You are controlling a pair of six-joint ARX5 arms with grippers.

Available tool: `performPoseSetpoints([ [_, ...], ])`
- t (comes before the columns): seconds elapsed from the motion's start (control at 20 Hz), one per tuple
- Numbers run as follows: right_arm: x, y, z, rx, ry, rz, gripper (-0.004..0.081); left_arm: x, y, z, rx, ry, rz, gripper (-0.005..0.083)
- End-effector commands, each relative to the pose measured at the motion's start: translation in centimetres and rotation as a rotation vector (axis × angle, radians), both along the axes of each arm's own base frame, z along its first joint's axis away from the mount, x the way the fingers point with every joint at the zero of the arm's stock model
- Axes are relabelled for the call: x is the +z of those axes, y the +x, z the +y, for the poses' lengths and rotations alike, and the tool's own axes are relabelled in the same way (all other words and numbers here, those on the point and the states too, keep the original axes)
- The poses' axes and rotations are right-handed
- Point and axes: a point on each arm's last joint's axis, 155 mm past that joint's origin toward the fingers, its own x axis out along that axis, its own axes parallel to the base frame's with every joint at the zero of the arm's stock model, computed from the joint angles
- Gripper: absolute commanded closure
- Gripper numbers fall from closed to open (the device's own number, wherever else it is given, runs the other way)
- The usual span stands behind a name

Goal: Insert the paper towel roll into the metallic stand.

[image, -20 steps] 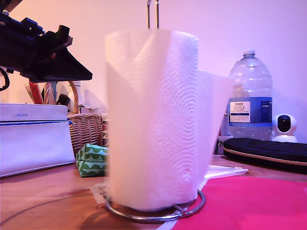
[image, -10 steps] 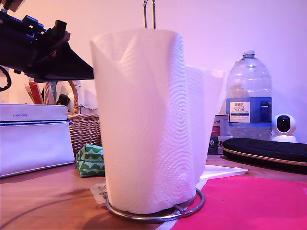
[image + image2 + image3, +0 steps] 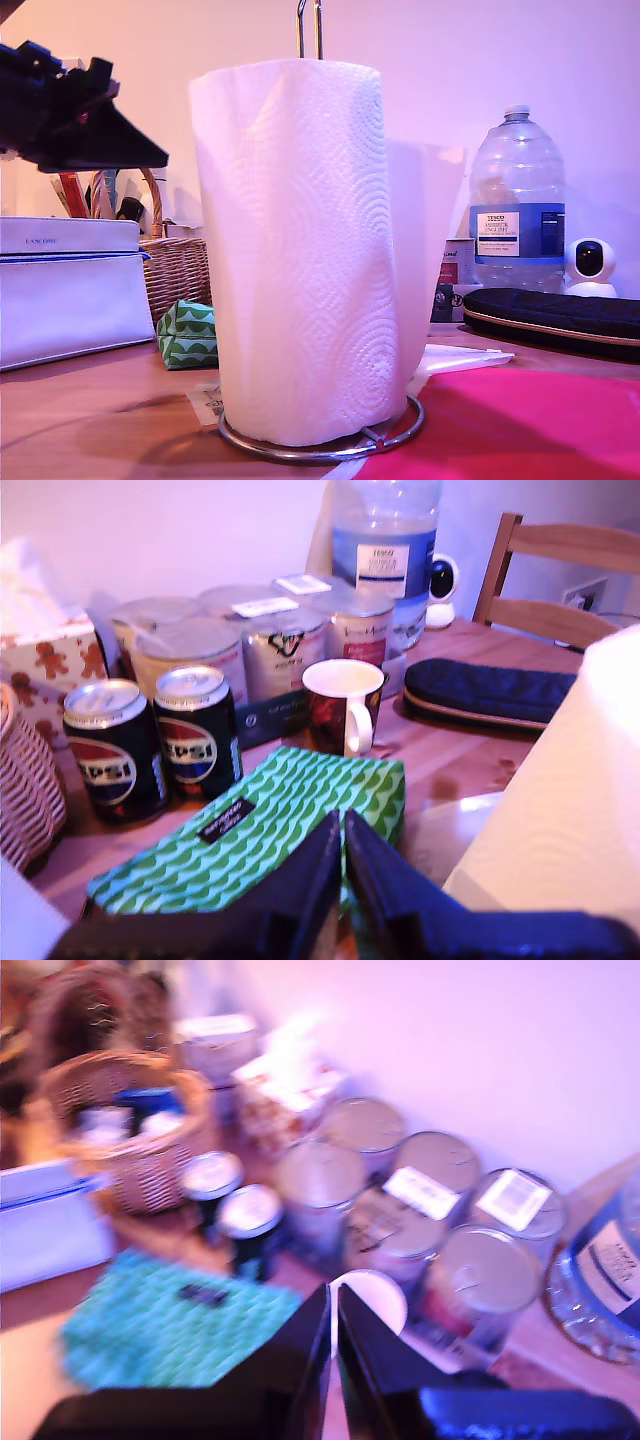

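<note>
At the exterior view's left an arm (image 3: 75, 125) is hanging above the wicker basket (image 3: 175, 265), clear of everything. The paper towel roll (image 3: 300, 250) is standing upright on the metallic stand (image 3: 322, 445) on the tabletop (image 3: 90, 420). We are keeping the jaws of my first gripper (image 3: 343, 845) and my second gripper (image 3: 333, 1315) pressed together, empty.

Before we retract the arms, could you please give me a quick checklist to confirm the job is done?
1. The paper towel roll sits inside the ring of the metallic stand: ok.
2. The upright loop shows above the roll: ok.
3. Roll standing upright: ok.
4. My first claw shut, holding nothing: ok.
5. My second claw shut, holding nothing: ok.
6. Roll's far side clear of clutter: cannot tell.
</note>
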Motion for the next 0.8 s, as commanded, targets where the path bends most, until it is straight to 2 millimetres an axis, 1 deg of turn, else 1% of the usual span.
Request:
performPoseSetpoints([
  [0.0, -2.6, 0.8, -1.7, -0.040, -0.003, 0.020, 0.0781, 0.2, 0.4, 1.1, 0.029, -0.008, -0.002, 0.0797],
  [0.1, -4.8, 1.0, -3.9, -0.086, 0.009, 0.029, 0.0781, 0.0, 0.8, 2.1, 0.054, -0.006, 0.009, 0.0797],
  [0.2, -6.2, 0.5, -6.5, -0.128, 0.042, 0.019, 0.0781, -0.3, 1.3, 3.3, 0.080, -0.007, 0.020, 0.0797],
  [0.3, -7.0, -0.6, -8.8, -0.157, 0.061, 0.000, 0.0781, -0.8, 1.4, 4.4, 0.097, -0.012, 0.050, 0.0797],
  [0.45, -7.5, -2.7, -11.5, -0.189, 0.092, -0.054, 0.0781, -1.1, 1.7, 5.5, 0.124, -0.013, 0.066, 0.0797],
  [0.55, -7.9, -4.2, -12.7, -0.207, 0.105, -0.083, 0.0781, -1.1, 1.4, 5.7, 0.133, -0.033, 0.091, 0.0797],
  [0.6, -8.2, -5.0, -13.0, -0.212, 0.109, -0.099, 0.0781, -1.1, 1.1, 5.7, 0.133, -0.030, 0.101, 0.0797],
  [0.75, -9.4, -7.1, -13.2, -0.217, 0.129, -0.129, 0.0781, -1.0, -0.2, 5.9, 0.138, -0.020, 0.132, 0.0797],
])
